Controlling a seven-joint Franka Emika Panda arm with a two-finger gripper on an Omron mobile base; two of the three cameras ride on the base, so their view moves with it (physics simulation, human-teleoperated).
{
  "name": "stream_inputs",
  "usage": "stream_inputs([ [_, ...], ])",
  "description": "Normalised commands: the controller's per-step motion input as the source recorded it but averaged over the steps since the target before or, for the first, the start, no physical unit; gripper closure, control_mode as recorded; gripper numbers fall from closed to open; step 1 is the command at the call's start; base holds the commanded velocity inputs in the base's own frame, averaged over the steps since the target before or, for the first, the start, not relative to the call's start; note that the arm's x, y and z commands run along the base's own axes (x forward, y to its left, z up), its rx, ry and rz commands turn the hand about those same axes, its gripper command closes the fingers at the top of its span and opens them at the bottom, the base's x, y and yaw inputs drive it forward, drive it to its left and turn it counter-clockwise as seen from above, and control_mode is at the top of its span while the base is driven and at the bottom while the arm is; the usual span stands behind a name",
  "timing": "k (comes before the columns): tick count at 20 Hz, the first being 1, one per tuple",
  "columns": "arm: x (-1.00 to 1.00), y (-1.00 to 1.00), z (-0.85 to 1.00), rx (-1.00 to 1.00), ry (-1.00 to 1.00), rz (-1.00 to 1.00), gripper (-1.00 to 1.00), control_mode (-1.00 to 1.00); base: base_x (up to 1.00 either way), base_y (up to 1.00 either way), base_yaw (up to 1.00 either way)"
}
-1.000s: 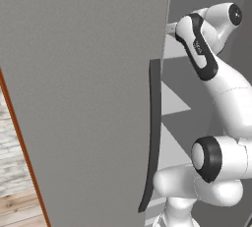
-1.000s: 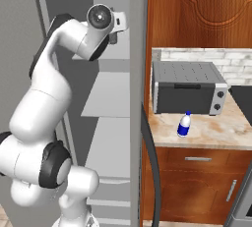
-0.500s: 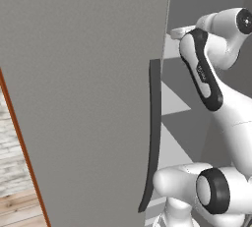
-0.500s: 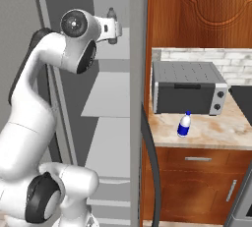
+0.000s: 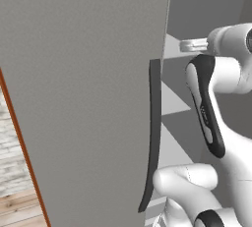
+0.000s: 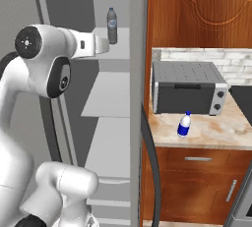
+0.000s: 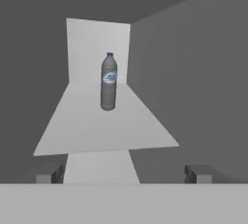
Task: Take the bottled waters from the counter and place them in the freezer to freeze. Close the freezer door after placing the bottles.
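Left base view: the freezer door (image 5: 83,98) stands swung open, its dark handle (image 5: 152,137) at the edge, and pale shelves (image 5: 170,105) show past it. The arm has drawn back toward the base since a second ago, so the hand sits nearer the front of the compartment.

Right base view: the grey bottle (image 6: 112,25) stands upright on the upper freezer shelf (image 6: 120,49), apart from the gripper (image 6: 104,45), which has backed off it. One bottle is therefore stowed. The blue-capped bottle (image 6: 184,124) waits on the counter (image 6: 216,130), in front of the toaster oven (image 6: 187,87); I judge fetching it comes next, then shutting the door.

Hand view: the gripper's fingertips (image 7: 48,175) are spread wide with nothing between them, and the grey bottle (image 7: 108,81) stands alone on the shelf ahead.
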Motion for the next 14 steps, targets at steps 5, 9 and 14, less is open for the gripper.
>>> stream_inputs([
  [5, -0.87, 0.0, 0.02, 0.01, 0.0, -0.12, -1.0, -1.0, 0.0, 0.0, 0.0],
  [9, -0.71, 0.0, 0.04, 0.02, 0.01, -0.07, -1.0, -1.0, 0.0, 0.0, 0.0],
  [14, -0.43, 0.01, 0.0, 0.05, 0.08, 0.0, -1.0, -1.0, 0.0, 0.0, 0.0],
])
